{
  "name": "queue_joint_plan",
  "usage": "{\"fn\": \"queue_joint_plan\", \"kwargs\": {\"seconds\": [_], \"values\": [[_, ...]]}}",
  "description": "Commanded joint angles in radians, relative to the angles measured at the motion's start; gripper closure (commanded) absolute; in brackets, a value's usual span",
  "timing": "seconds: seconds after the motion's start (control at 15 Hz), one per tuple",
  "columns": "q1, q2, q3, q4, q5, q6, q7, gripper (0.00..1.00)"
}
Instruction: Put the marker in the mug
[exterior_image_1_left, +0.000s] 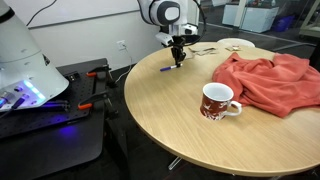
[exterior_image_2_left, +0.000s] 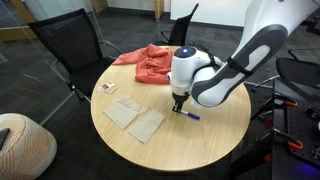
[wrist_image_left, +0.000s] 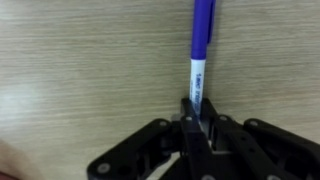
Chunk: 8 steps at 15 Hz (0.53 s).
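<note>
**A:** Status?

**B:** Gripper (wrist_image_left: 200, 120) is down at the table (exterior_image_1_left: 170, 130). In the wrist view the jaws look pinched on the whitish end of the marker (wrist_image_left: 203, 40). The blue barrel sticks out ahead, flat on the wood.

**A:** Mug?

**B:** The mug (exterior_image_1_left: 218, 101) is upright, well apart from the marker and just beside the red cloth (exterior_image_1_left: 270, 80).

**A:** Plan?

**B:** It's an end grip, so I expect the barrel to droop or twist. I'd lift slow and straight, cross high, and stay off the cloth. Centre over the white inside, then let go low.
</note>
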Motion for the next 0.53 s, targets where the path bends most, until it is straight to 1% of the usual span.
{"fn": "queue_joint_plan", "kwargs": {"seconds": [0.0,0.2,0.47], "values": [[-0.012,-0.070,-0.003,-0.047,0.038,0.003,0.025,0.97],[-0.034,-0.133,-0.001,-0.074,0.057,-0.002,0.012,0.97],[-0.067,-0.249,0.003,-0.122,0.058,-0.034,-0.009,0.97]]}}
